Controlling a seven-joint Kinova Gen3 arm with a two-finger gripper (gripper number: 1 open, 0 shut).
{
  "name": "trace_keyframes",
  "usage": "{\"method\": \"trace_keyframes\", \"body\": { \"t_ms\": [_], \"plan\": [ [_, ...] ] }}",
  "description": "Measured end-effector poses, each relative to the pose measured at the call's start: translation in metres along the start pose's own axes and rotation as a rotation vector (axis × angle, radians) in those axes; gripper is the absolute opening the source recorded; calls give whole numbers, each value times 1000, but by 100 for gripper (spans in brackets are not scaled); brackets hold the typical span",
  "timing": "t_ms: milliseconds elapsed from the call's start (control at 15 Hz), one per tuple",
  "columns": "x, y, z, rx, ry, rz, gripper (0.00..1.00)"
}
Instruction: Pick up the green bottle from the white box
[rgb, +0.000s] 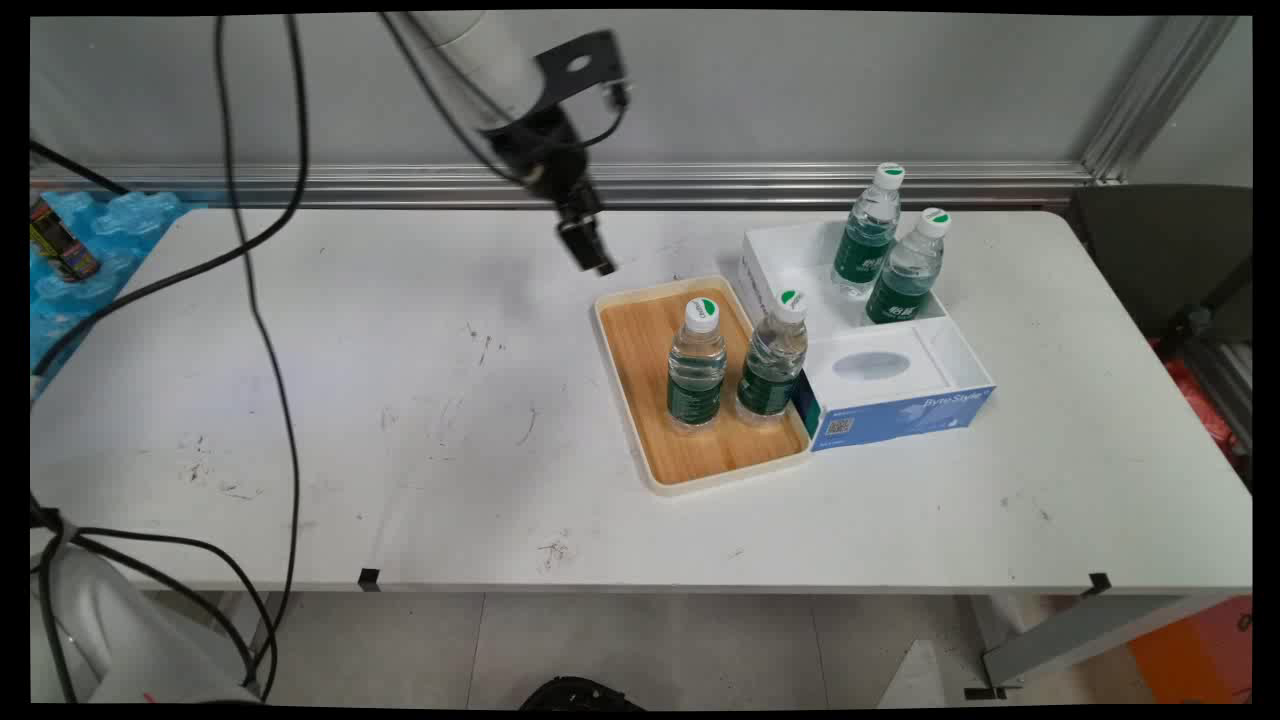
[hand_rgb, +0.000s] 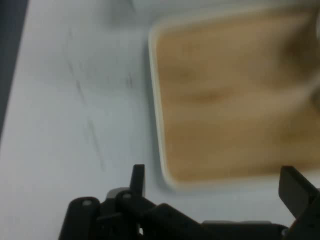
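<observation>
Nearest me, two water bottles stand upright toward the right side of the wooden tray, leaving a strip at its left bare. Behind, two more bottles stand in the white box by the desk's far edge. My gripper, fingers spread and empty, hangs above the tray's far left corner.

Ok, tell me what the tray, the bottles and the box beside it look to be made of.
Tray: wood-grain floor, likely bamboo or veneer, matte, inside a cream rim that looks like plastic.
Bottles, such as the one on the tray: clear glossy plastic, see-through with highlights, green labels, white caps.
Box: printed card by its look, with thin white walls and a blue front.
</observation>
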Motion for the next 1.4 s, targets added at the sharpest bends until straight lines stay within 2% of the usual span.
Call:
{"method": "trace_keyframes", "body": {
  "t_ms": [333, 533, 1067, 1400],
  "plan": [
    [60, -11, 13, 23, 157, 1, 100],
    [85, -18, 27, 37, 247, -7, 100],
    [117, -29, 76, 57, 436, -25, 100],
    [126, -29, 111, 56, 513, -26, 100]
  ]
}}
